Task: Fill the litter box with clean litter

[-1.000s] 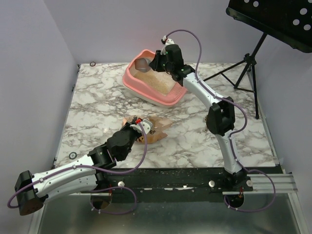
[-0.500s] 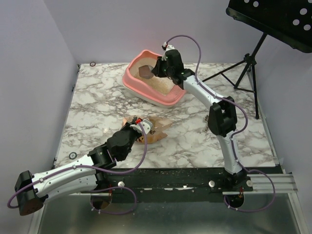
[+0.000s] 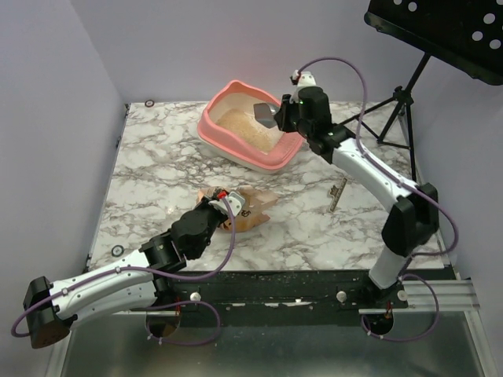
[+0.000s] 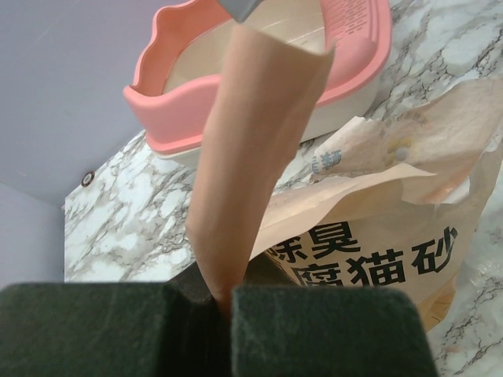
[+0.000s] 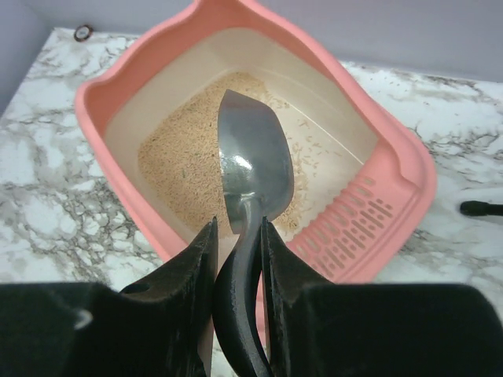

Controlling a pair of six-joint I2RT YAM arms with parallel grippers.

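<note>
Up at 12 o'clock on the marble desk (image 3: 157,181) sits the litter box (image 3: 211,133), with clean litter (image 3: 240,124) spread over its floor. There the right pincer (image 5: 238,236) clamps the handle of a metal scoop (image 5: 255,169), its bowl above the litter. At desk centre the left pincer (image 4: 224,302) is pinched shut on the torn paper flap of the litter bag (image 4: 377,236).

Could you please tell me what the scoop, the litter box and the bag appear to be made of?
The scoop looks like metal: a smooth grey bowl with bright mirror-like glints. Its dark handle is perhaps plastic. The litter box seems to be moulded plastic, with a matte salmon-pink rim, a slotted panel and a cream inside. The bag looks like brown kraft-type paper, creased and ragged-edged, with black print.
</note>
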